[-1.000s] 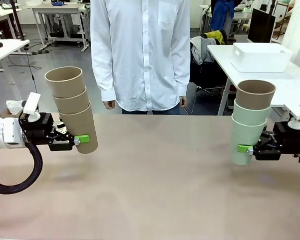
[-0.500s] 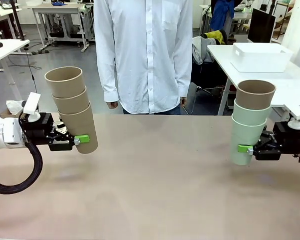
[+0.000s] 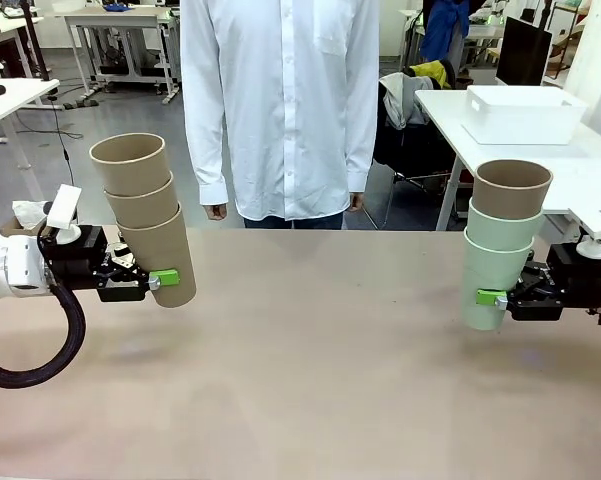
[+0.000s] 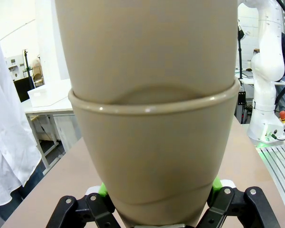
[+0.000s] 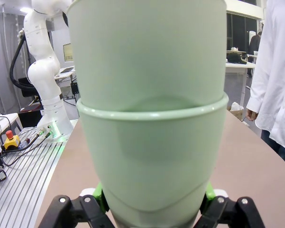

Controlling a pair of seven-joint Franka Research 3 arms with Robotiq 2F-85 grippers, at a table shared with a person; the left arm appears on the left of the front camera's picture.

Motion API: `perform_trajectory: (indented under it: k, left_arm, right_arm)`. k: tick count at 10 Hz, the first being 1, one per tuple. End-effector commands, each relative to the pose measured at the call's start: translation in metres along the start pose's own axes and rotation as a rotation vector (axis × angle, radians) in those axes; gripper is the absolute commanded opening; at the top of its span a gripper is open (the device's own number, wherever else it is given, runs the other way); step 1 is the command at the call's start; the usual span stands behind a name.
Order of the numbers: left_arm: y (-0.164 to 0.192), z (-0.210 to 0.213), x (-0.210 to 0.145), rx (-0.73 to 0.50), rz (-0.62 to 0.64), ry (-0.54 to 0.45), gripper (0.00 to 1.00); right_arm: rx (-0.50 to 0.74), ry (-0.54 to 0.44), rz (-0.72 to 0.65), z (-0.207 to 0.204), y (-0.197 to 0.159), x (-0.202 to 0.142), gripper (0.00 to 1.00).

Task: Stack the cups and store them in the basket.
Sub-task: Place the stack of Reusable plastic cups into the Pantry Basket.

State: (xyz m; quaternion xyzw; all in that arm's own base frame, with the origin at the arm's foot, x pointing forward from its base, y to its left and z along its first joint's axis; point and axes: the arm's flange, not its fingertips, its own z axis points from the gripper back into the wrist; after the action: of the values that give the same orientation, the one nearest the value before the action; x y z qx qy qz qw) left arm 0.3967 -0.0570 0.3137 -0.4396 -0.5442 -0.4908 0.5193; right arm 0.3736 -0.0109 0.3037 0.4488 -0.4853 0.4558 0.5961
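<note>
Over at the table's left side, the left gripper point(image 3: 163, 277) is closed tight on the bottom tan cup point(image 3: 168, 262), jaws pinching its lower wall. The left wrist view backs that up, with green pads point(image 4: 102, 190) pressed to both flanks. Two more tan cups point(image 3: 135, 180) sit nested inside it, so that's a three-high stack. It leans with its mouth tipped toward picture left, and its base hangs clear of the table point(image 3: 300, 380), shadow underneath.

Across on the right, the right gripper point(image 3: 491, 298) has the same firm grip on the lowest mint cup point(image 3: 488, 275), near its base. A second mint cup point(image 3: 503, 225) nests in that one, and a brown-tan cup point(image 3: 512, 188) tops it off; this stack leans with its mouth tipped toward picture right. Its base hangs clear of the tabletop, too. The two stacks are well apart, bare table between them.

Beyond the far edge a person point(image 3: 280, 100) in a white shirt stands with arms hanging. And the basket point(image 3: 525, 115), white, sits on a white side table point(image 3: 580, 160) back right, behind the right stack and well away from both grippers.
</note>
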Motion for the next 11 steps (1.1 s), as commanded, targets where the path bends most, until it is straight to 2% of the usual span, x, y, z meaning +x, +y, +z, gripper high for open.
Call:
perform_trajectory:
  k: [1, 11]
  left_arm:
    - [-0.0005, 0.0003, 0.0033, -0.006, -0.012, -0.005, 0.83]
    - [-0.0005, 0.0003, 0.0033, -0.006, -0.012, -0.005, 0.83]
  right_arm:
    - [-0.003, -0.001, 0.008, -0.0001, -0.0003, 0.0033, 0.84]
    - [-0.003, -0.001, 0.008, -0.0001, -0.0003, 0.0033, 0.84]
